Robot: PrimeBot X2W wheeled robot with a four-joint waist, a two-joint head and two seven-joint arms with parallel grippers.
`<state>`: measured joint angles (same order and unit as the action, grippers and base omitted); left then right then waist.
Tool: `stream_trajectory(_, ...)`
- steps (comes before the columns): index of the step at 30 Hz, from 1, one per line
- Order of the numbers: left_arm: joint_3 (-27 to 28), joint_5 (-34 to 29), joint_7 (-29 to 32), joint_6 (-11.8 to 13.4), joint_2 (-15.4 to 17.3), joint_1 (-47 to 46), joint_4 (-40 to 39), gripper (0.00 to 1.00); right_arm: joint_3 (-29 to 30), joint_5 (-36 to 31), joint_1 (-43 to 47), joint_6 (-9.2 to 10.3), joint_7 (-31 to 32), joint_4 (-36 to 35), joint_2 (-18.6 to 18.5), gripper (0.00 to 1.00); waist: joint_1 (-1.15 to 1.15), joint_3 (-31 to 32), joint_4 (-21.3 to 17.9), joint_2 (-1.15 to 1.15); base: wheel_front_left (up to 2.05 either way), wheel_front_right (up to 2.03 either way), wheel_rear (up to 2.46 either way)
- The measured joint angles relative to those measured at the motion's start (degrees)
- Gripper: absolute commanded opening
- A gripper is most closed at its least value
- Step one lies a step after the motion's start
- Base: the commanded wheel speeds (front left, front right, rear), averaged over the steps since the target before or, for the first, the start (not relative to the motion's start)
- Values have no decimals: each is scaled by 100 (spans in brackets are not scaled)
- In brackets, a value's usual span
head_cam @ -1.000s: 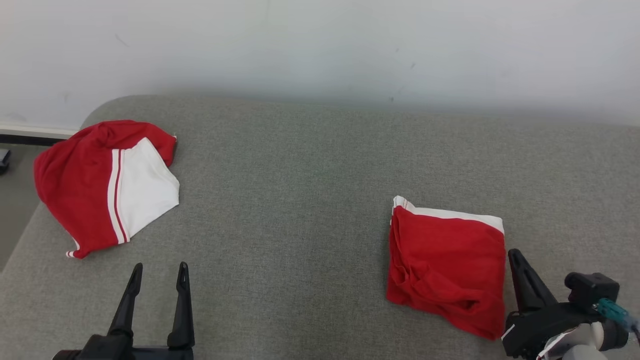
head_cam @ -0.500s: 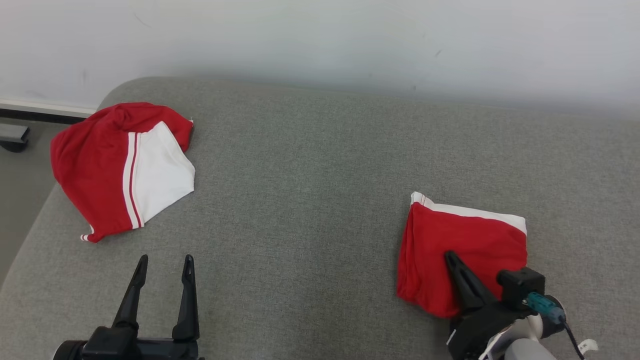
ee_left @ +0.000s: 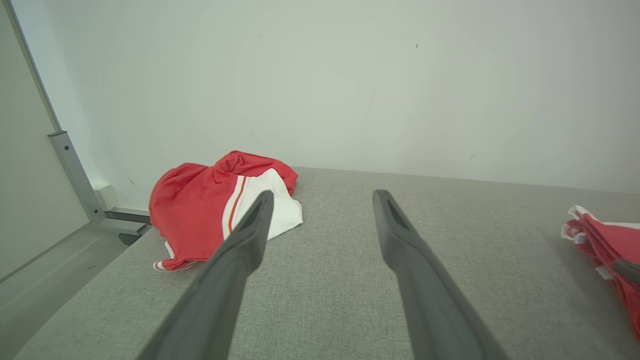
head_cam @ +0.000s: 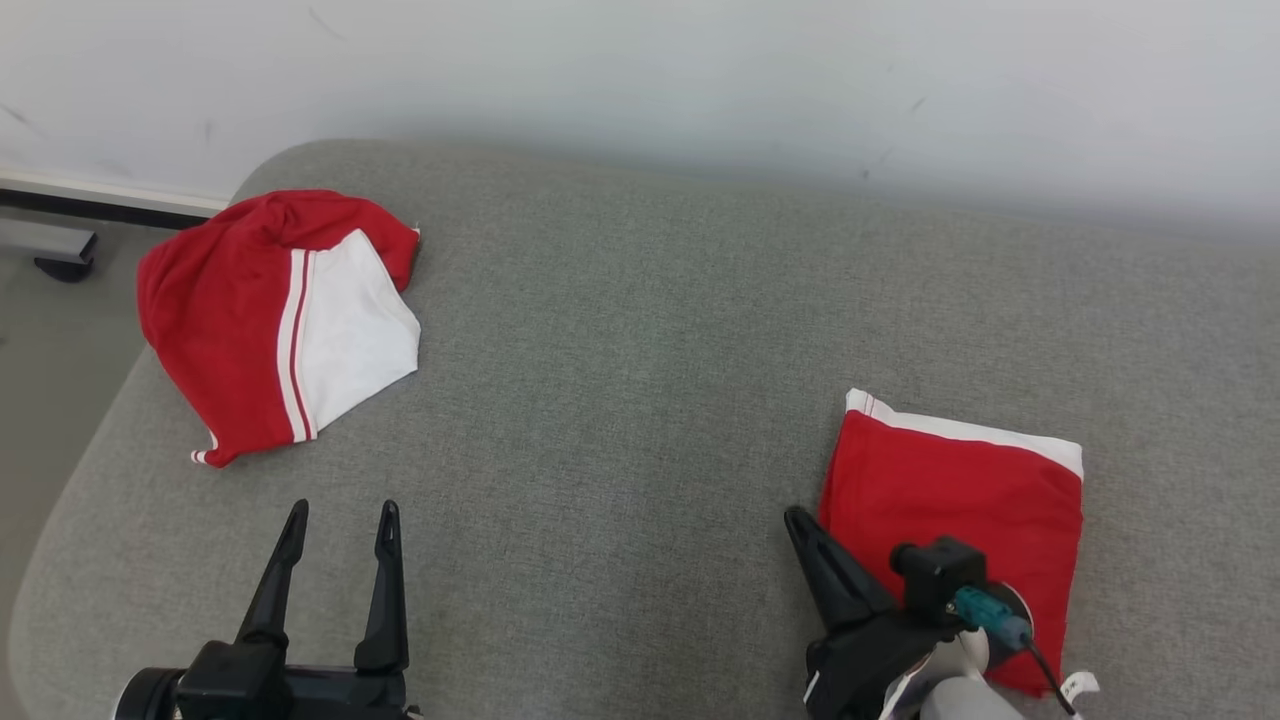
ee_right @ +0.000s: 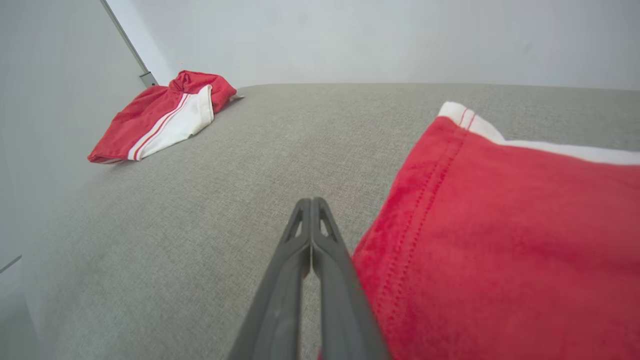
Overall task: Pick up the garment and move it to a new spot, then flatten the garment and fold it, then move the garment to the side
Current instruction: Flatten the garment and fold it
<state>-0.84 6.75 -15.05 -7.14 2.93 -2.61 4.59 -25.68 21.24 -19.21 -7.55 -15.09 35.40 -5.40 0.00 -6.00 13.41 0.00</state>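
A folded red garment (head_cam: 960, 490) with a white band along its far edge lies flat on the grey cushion (head_cam: 620, 350) at the right; its edge also shows in the left wrist view (ee_left: 602, 237). My right gripper (head_cam: 797, 518) is shut with nothing in it. It rests low at the garment's (ee_right: 500, 225) left edge, and its tip (ee_right: 311, 201) points over bare cushion. Near the front left, my left gripper (head_cam: 343, 508) stands open and empty (ee_left: 324, 195).
A second red and white garment (head_cam: 260, 320) lies crumpled at the cushion's far left corner (ee_left: 210, 205) (ee_right: 160, 115). A pale wall (head_cam: 640, 80) runs behind the cushion. Floor and a metal frame foot (head_cam: 55, 250) lie past the left edge.
My right gripper has swept left across the folded garment, from its right edge to its left edge, still shut. The garment's near edge looks smoother. The head camera has shifted; the left gripper stayed put.
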Motion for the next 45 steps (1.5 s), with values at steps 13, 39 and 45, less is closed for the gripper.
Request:
stream_trajectory(13, 82, -3, -1, 7, 0, 135, -32, 100, 922, -279, 230, 0, -3, -1076, -361, 0, 0, 147, -490, 0, 0, 0, 0)
stream_trajectory(39, 338, -55, 0, -1, 38, 536, -27, 100, 2302, -647, 2039, 0, -3, -2569, -341, 100, 0, 669, -1156, 0, 0, 0, 0)
stream_trajectory(45, 382, -64, 0, -2, 40, 704, -47, 100, 2450, -692, 2345, 0, -3, -2767, -276, 100, -1, 764, -1138, 0, 0, 0, 0)
